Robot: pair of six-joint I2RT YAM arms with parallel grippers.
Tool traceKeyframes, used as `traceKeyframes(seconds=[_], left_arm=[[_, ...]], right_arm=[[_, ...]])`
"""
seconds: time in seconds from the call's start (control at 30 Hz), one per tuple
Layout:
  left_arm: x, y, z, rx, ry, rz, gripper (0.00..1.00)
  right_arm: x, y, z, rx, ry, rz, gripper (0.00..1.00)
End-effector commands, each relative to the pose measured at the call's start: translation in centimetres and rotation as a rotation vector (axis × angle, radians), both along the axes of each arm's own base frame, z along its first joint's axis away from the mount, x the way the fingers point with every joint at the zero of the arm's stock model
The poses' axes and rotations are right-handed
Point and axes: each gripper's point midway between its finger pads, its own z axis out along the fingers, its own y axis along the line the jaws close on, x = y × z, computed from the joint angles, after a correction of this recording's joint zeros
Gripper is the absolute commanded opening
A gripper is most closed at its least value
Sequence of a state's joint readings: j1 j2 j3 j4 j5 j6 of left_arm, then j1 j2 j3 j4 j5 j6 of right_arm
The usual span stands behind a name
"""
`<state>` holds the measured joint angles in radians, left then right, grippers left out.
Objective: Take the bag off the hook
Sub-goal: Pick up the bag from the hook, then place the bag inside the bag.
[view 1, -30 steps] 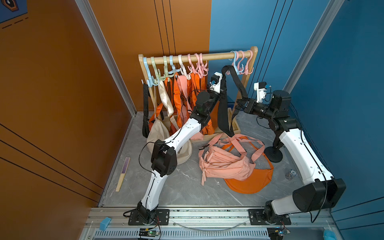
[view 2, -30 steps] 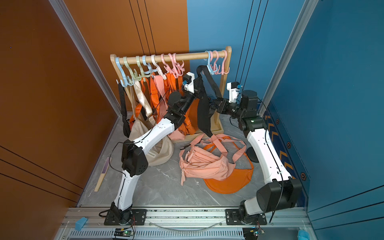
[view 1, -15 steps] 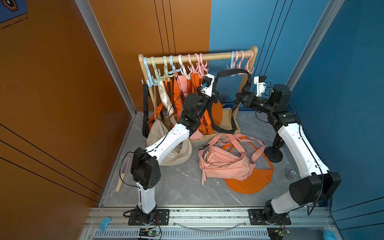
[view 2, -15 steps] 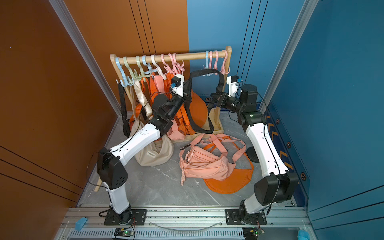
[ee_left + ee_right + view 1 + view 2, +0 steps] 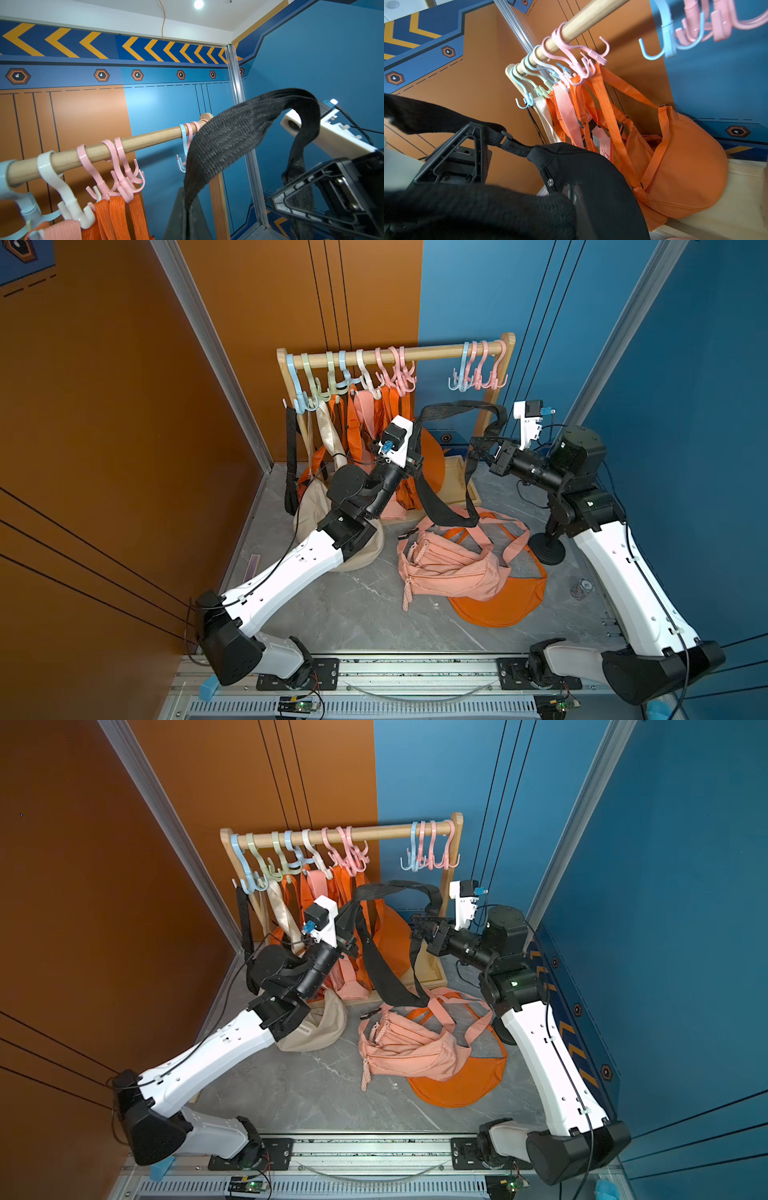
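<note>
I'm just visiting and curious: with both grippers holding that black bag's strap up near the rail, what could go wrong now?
1. The strap arches close to the empty hooks, between the left gripper and right gripper; it might snag there.
2. The black bag hangs beside the orange bag on the rack; pulling may drag it along.
3. Lowered here, it would likely land on the pink bag.

Bags [image 5: 434,460] hang at the rack [image 5: 432,351]'s left end. Before it, a held bag [image 5: 438,504] hangs above a pouch [image 5: 449,572] lying on a flat bag [image 5: 498,608]
</note>
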<state>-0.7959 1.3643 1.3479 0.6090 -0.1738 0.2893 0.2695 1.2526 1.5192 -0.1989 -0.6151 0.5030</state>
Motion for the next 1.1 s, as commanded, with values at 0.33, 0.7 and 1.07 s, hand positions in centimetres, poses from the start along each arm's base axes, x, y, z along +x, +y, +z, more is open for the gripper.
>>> traceKeyframes(seconds=[0.33,0.7,1.07], left_arm=[[-9.7,3.7,-2.3,0.024,0.064,-0.055,0.00],[-15.8,4.1,-8.4,0.148,0.231,-0.220,0.00],[-19.0,3.3,-15.1,0.247,0.323,-0.203,0.00]], right_arm=[[-8.8,-0.2,-2.1,-0.061,-0.036,0.008,0.00],[-13.1,-1.5,-7.2,-0.096,0.029,0.013,0.00],[-14.3,-3.9,-12.3,-0.144,0.091,-0.085,0.00]])
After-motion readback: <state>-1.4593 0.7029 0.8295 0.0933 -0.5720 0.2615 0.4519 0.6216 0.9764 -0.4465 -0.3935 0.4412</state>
